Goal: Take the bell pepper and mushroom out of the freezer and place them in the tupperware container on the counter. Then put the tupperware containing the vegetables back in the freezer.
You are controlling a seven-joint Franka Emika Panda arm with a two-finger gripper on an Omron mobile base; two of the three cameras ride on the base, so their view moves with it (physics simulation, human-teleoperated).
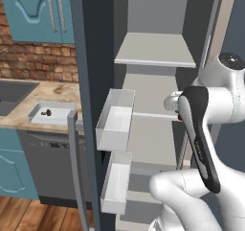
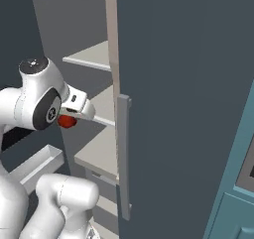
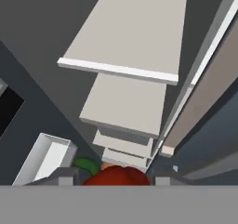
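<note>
The red bell pepper (image 3: 116,175) with its green stem sits between my gripper's (image 3: 114,179) fingertips, which are shut on it. From the right base view the bell pepper (image 2: 67,121) hangs under the gripper (image 2: 70,116) just in front of the freezer's middle shelf (image 2: 101,104). A sliver of the bell pepper (image 1: 179,117) peeks out past the forearm. The freezer (image 1: 155,50) stands open with pale shelves. On the counter (image 1: 55,90) to the left lies the tupperware container (image 1: 36,115), and the small brown mushroom (image 1: 47,112) rests inside it.
Two white door bins (image 1: 115,122) (image 1: 116,182) jut from the open left door, whose bar handle (image 1: 74,163) hangs near the container. The right door (image 2: 183,109) with its handle (image 2: 124,153) stands close beside the arm. A dark sink (image 1: 12,93) lies at far left.
</note>
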